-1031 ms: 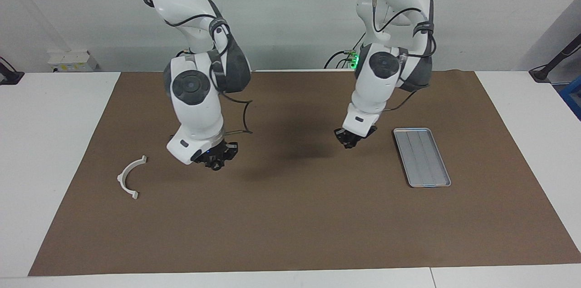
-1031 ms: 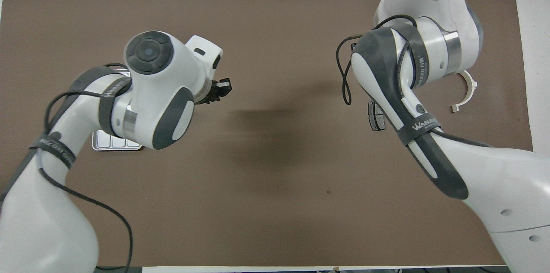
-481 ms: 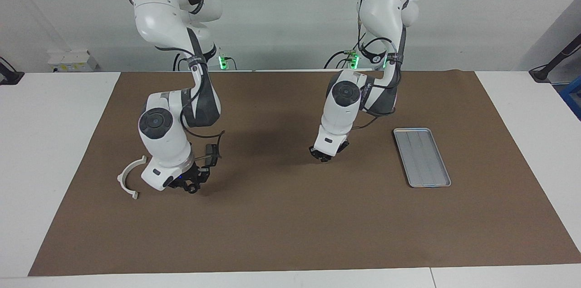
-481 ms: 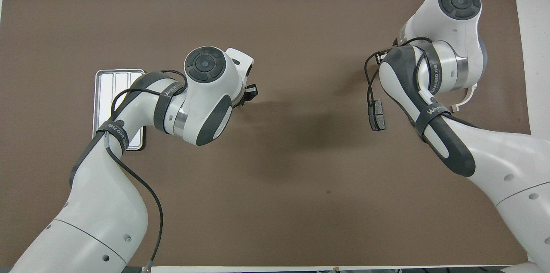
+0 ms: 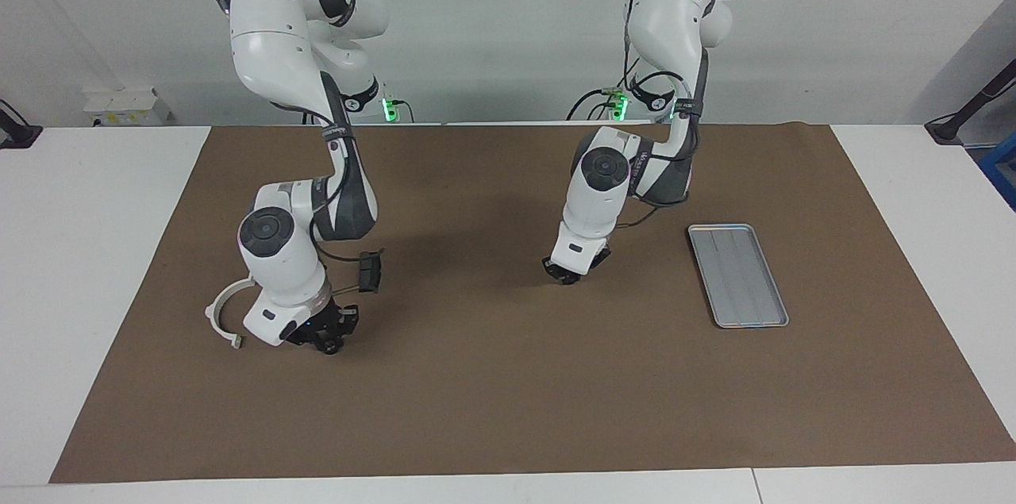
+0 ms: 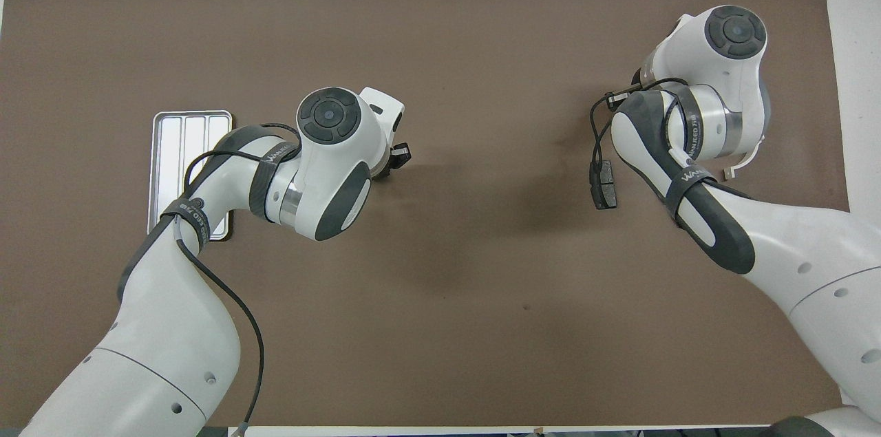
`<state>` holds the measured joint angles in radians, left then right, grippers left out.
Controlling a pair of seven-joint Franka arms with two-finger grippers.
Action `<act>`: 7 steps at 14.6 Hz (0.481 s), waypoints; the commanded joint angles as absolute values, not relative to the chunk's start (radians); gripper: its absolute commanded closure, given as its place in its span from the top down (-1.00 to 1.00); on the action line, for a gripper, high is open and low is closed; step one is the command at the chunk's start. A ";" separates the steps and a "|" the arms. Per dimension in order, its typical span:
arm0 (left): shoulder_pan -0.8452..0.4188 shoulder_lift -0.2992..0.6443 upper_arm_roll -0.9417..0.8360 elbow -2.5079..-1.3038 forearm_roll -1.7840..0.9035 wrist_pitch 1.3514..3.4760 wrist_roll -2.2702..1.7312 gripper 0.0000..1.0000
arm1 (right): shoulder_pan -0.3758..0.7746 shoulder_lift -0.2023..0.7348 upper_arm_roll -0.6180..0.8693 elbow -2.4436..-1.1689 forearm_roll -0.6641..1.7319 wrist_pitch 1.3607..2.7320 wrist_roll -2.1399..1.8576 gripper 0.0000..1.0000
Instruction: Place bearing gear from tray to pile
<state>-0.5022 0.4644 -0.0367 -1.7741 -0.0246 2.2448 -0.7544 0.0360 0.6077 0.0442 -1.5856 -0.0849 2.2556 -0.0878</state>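
Note:
The silver ribbed tray (image 5: pixel 738 275) (image 6: pixel 180 141) lies empty toward the left arm's end of the mat. The pile shows as a white curved bracket (image 5: pixel 218 305) (image 6: pixel 747 156) and a dark brake-pad piece (image 5: pixel 370 272) (image 6: pixel 605 186) toward the right arm's end. My right gripper (image 5: pixel 327 339) hangs low over the mat beside the bracket, shut on a small dark round part, the bearing gear (image 5: pixel 330 346). In the overhead view the right arm hides part of the bracket. My left gripper (image 5: pixel 568 275) (image 6: pixel 398 156) is shut and holds a small part, low over the mat's middle, apart from the tray.
A brown mat (image 5: pixel 508 393) covers most of the white table (image 5: pixel 87 250). The right arm's cable (image 5: pixel 341 254) loops close by the dark pad. A white box (image 5: pixel 127 105) stands at the table's edge by the wall.
The right arm has swung down and toward the bracket with its load. The left gripper moved from beside the tray toward the mat's middle, then held still.

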 commanded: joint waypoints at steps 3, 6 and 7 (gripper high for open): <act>-0.502 0.431 -0.026 -1.796 -0.018 2.235 -0.770 1.00 | 0.015 0.600 0.057 -1.614 -0.078 2.280 -0.110 -0.34; -0.460 0.367 0.009 -1.782 -0.017 2.186 -0.752 1.00 | 0.040 0.575 0.055 -1.612 -0.080 2.232 -0.054 1.00; -0.419 0.321 0.009 -1.790 -0.017 2.151 -0.730 1.00 | 0.049 0.563 0.054 -1.605 -0.080 2.194 -0.035 1.00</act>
<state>-0.4819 0.4264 -0.0005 -1.7599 -0.0242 2.2216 -0.7563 0.0397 0.6045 0.0465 -1.5865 -0.0850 2.2407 -0.0727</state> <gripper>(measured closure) 0.150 0.348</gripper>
